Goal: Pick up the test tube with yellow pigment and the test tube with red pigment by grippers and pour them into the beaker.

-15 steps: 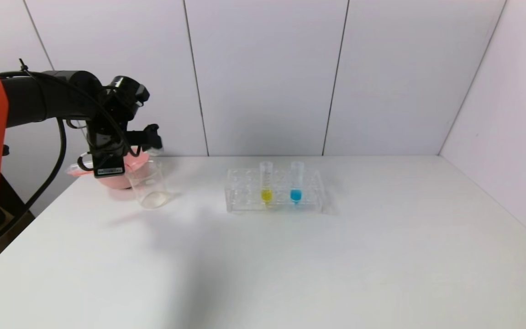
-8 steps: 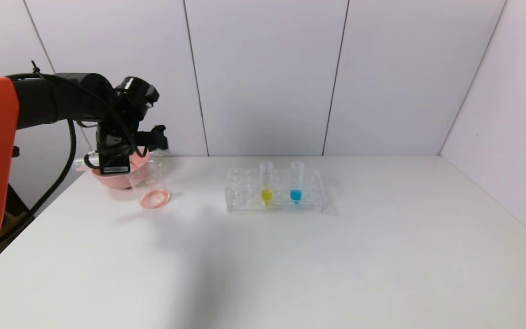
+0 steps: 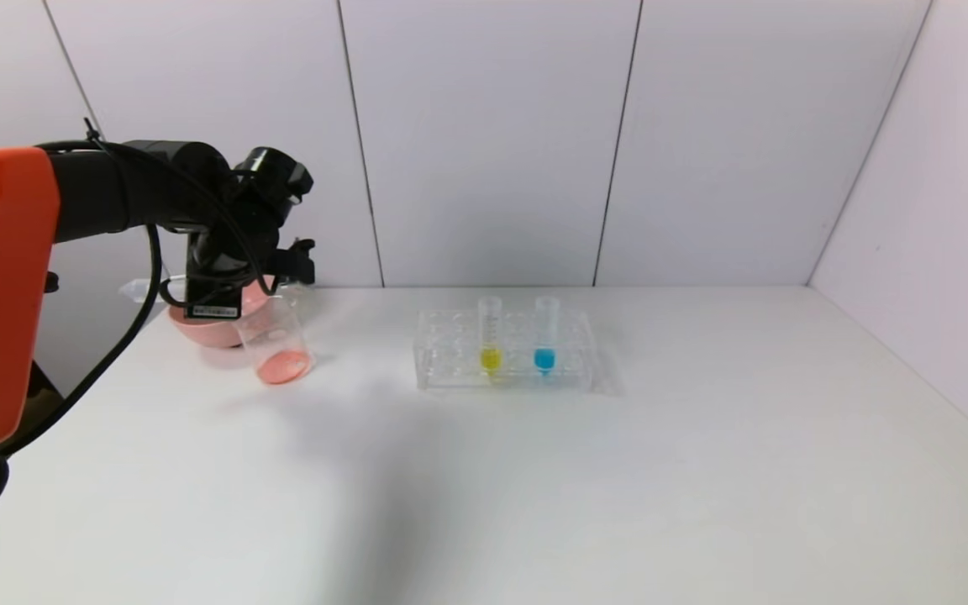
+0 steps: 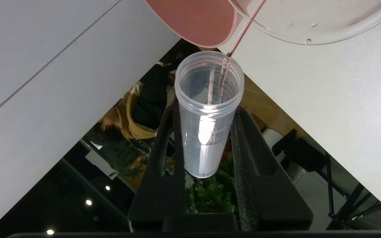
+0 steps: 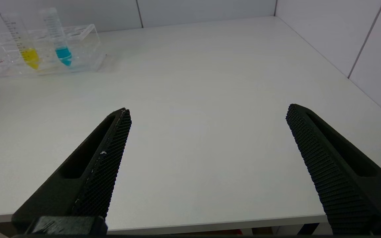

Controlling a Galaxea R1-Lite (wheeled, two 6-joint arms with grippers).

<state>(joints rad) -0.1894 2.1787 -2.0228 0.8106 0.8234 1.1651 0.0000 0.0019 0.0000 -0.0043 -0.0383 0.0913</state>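
Observation:
My left gripper [image 3: 295, 267] is shut on the test tube with red pigment [image 4: 207, 82], tipped mouth-down over the beaker [image 3: 274, 340]. In the left wrist view my left gripper [image 4: 206, 114] clamps the tube's sides. The tube looks nearly empty, and a thin pinkish-red stream runs from its mouth into the beaker [image 4: 309, 23]. Pinkish-red liquid lies at the beaker's bottom. The test tube with yellow pigment [image 3: 490, 336] stands upright in the clear rack [image 3: 450, 374]; it also shows in the right wrist view [image 5: 25, 43]. My right gripper [image 5: 207, 112] is open and empty, low over the table's front edge.
A pink bowl [image 3: 198, 329] sits just behind the beaker at the table's left edge. A tube with blue liquid [image 3: 544, 336] stands in the rack beside the yellow one. White wall panels close the back and right sides.
My left arm has tipped the tube further. The beaker was clear a second ago and now holds pinkish-red liquid.

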